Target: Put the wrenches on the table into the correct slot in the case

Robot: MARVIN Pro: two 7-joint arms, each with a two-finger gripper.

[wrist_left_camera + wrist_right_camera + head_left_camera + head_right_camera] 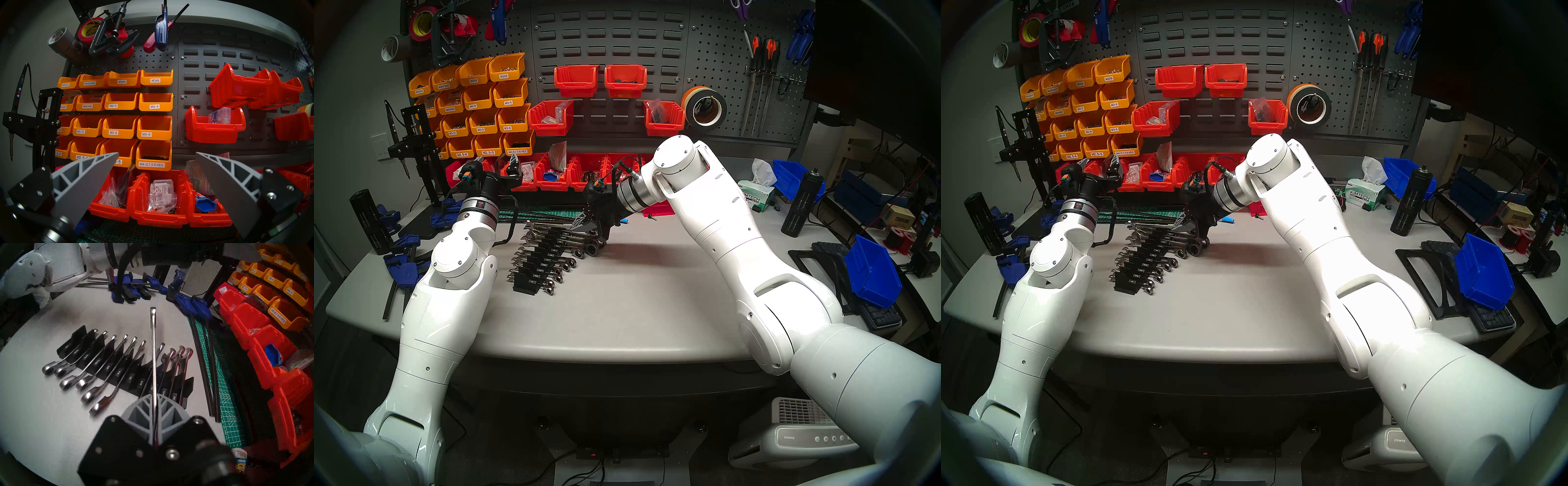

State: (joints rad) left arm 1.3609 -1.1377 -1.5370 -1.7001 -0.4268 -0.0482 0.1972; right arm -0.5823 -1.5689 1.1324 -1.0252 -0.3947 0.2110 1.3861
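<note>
The right gripper (155,400) is clamped on the shank of a chrome wrench (153,351), and the fingers (137,410) meet flat against it. The wrench is carried above the black rack (188,383), clear of the table (653,288). Its long axis runs straight out from the fingertips; the open-jaw end (153,310) points away from the gripper toward the blue clamps (136,287). The held shank crosses over the rack between the slots labelled 1/2 and 3/4. Whether it touches the rack cannot be told.

The rack lies on the table with its stepped row running from near to far in the head view. Stored wrenches (95,372) fill most slots, ring ends on the robot's right side.

Open tabletop extends right of and in front of the rack. A green cutting mat (226,382) and red bins (251,331) bound the far side. The left arm (456,258) stands close on the rack's left side.

The left gripper (157,155) is open and empty, raised toward the orange bins (122,101) on the pegboard.
</note>
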